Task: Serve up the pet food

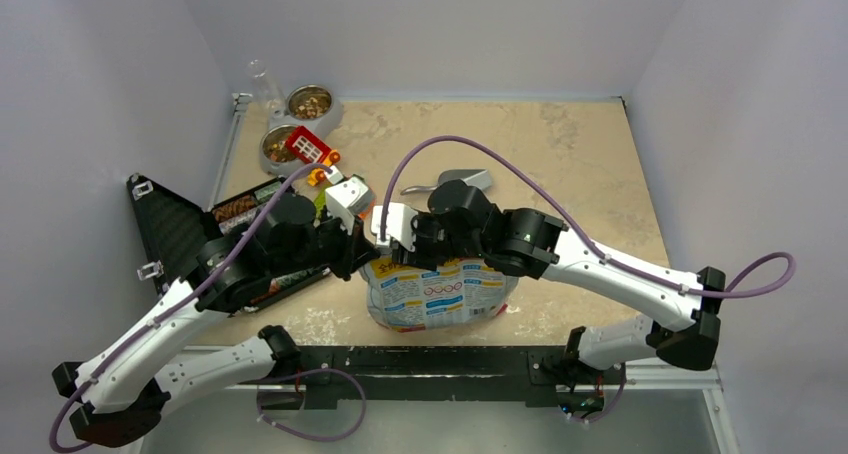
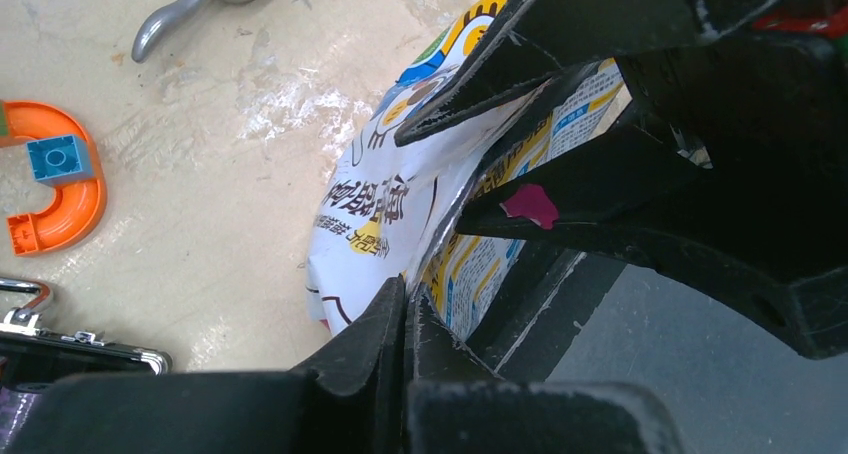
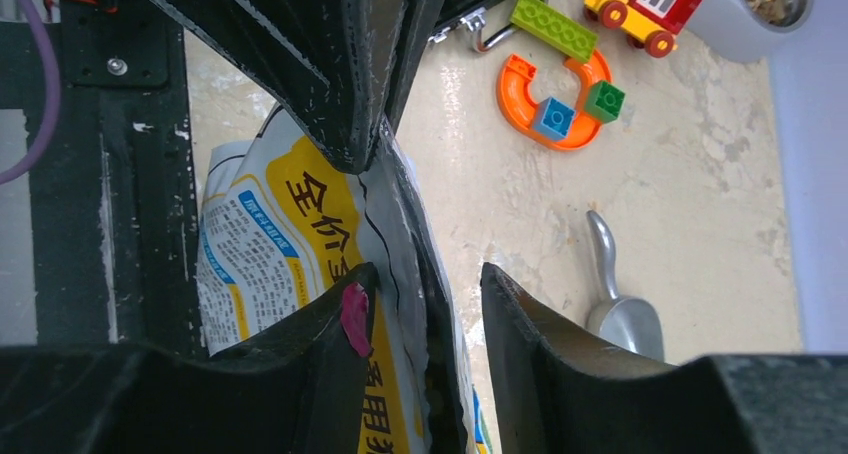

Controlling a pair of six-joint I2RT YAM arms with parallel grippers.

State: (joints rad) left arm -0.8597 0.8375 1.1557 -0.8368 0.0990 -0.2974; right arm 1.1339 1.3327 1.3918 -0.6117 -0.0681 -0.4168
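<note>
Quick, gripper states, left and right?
Left gripper: closed, pinching the food bag.
Right gripper: open, straddling the bag's edge.

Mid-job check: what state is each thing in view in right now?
Food bag: held by its top edge; mouth unclear.
Left pincer: shut on that edge.
Right pincer: open, straddling that edge.
Far bowl: holds kibble.
Scoop: lying loose, unheld.
</note>
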